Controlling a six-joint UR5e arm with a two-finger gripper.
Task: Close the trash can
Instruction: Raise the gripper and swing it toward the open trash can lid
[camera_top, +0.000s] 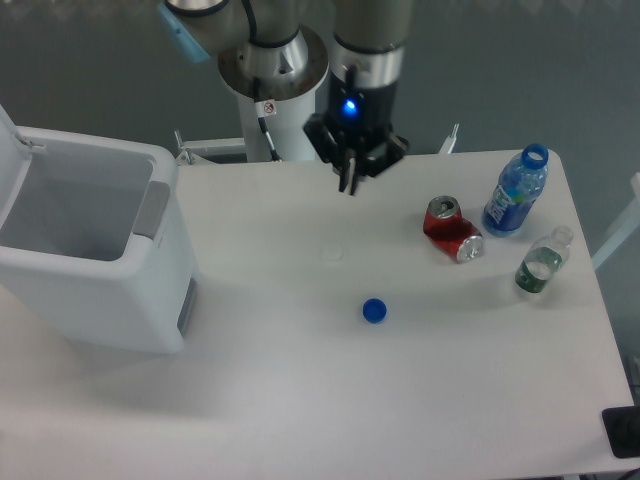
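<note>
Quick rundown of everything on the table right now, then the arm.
trash can: 1, white, left edge of table, lid open
soda can: 1, red, crushed, lying right of centre
blue bottle: 1, uncapped, upright, far right
clear bottle: 1, greenish, right edge, in front of the blue bottle
bottle cap: 1, blue, table centre
table: 1, white
gripper: 1, black, above the table's back edge, holding nothing, jaw state unclear

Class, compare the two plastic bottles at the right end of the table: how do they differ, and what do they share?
The blue bottle is larger with a blue wrapper; the clear bottle is smaller, its lower part green. The blue bottle sits farther back, beside the red can. Both appear to stand with no cap.
</note>
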